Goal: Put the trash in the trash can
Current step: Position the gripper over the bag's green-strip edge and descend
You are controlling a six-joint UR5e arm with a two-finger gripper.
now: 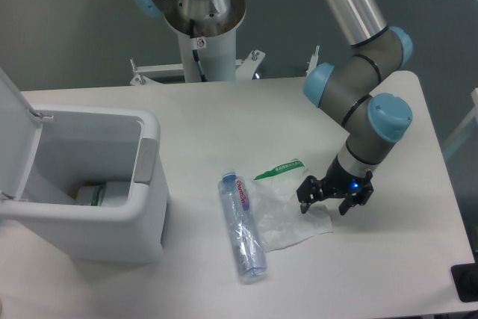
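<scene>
Camera view from the fixed mount shows my gripper (325,202) low over the table (224,117), its two fingers spread apart and holding nothing, poised at the far edge of the plastic bag (287,207), the edge turned away from the trash can (82,184). Whether a fingertip already touches the film I cannot tell; the plastic is clear and crumpled there.

Neither piece of trash is in yet, as I judge it. The bag lies flat on the table, well apart from the trash can, with its green strip on the edge toward the back of the table. The bottle (241,225) lies on its side between the can and the bag, just beside the bag and seemingly overlapping its near edge, cap end pointing toward the back of the table.

The trash can stands with its lid (15,132) swung up and open, so the opening is ready. Something pale with a bit of green and yellow sits at the bottom inside it; I cannot make out what it is.

So, by my reckoning, the whole job remains: close on the bag, carry it across to the can, release, then come back for the bottle.
</scene>
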